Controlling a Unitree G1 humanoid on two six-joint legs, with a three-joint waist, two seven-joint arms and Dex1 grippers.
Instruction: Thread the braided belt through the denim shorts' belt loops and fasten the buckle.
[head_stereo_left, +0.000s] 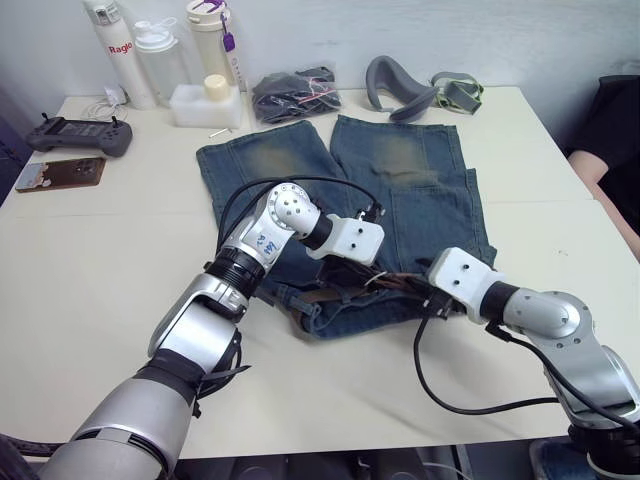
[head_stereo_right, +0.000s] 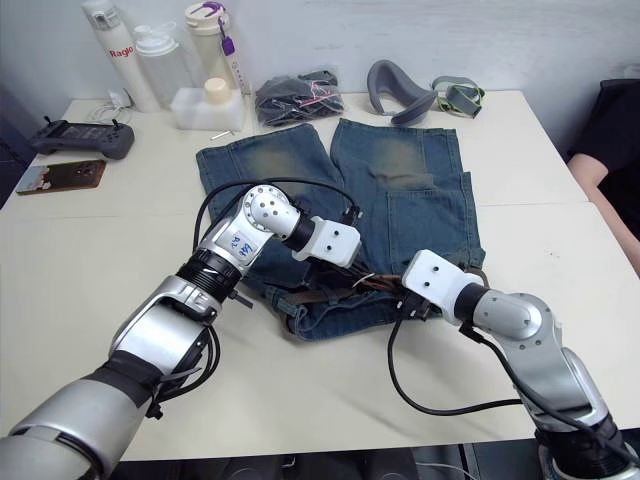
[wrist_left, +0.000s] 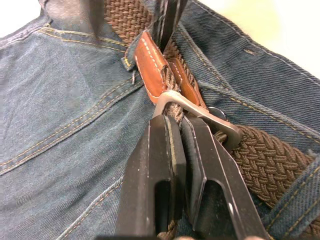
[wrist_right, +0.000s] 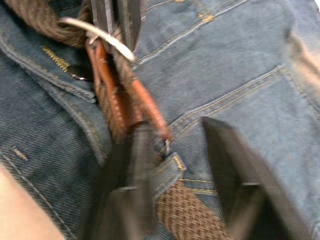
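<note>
Fastening is in hand: the braided belt (wrist_left: 270, 160) lies along the waistband of the denim shorts (head_stereo_left: 420, 200) on the tabletop (head_stereo_left: 90, 260). The left gripper (wrist_left: 180, 131) has its jaws clamped on the strap at the silver buckle (wrist_left: 192, 107); the right gripper (wrist_right: 192, 135), jaws apart, straddles the tan leather end (wrist_right: 142, 107). Next, it likely needs to pinch that end and feed it through the buckle.

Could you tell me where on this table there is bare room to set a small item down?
Free: the table left of the denim shorts, and the right side beyond them. Crowded: the far edge, with bottles, controller and grey strap, and the waistband.
</note>
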